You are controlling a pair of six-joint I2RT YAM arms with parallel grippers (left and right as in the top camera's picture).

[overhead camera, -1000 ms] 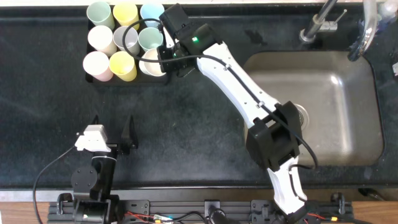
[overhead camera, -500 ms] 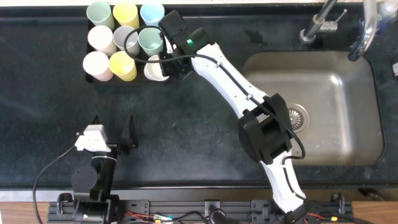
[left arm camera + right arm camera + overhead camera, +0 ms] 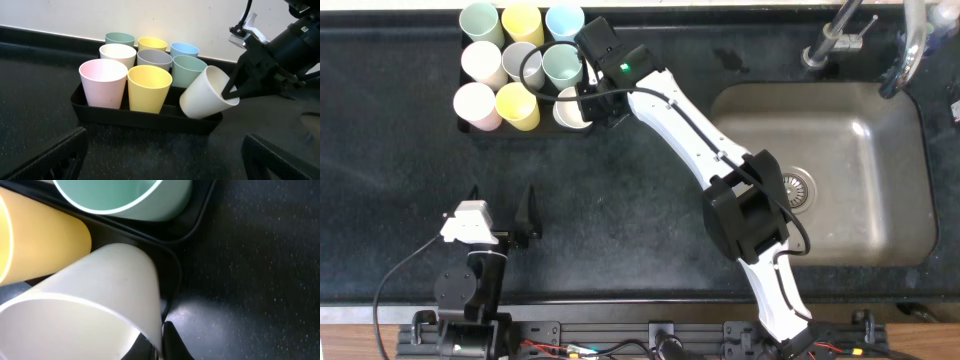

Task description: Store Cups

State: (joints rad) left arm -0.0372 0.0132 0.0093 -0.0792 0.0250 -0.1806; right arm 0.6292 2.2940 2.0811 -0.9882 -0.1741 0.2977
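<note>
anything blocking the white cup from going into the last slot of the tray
Nothing visible does. The white cup, tilted in the right gripper, has its base at the tray's free corner slot, with the yellow cup beside it and a green cup behind. It seems to need only standing upright.

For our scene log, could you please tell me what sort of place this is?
Probably a kitchen counter: a steel sink with a faucet, set in a dark speckled worktop.

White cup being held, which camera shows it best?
Left wrist view: the whole white cup, tilted at the tray corner, rim pinched by the right end effector. Top view: partly under the arm; right wrist view: cropped close.
</note>
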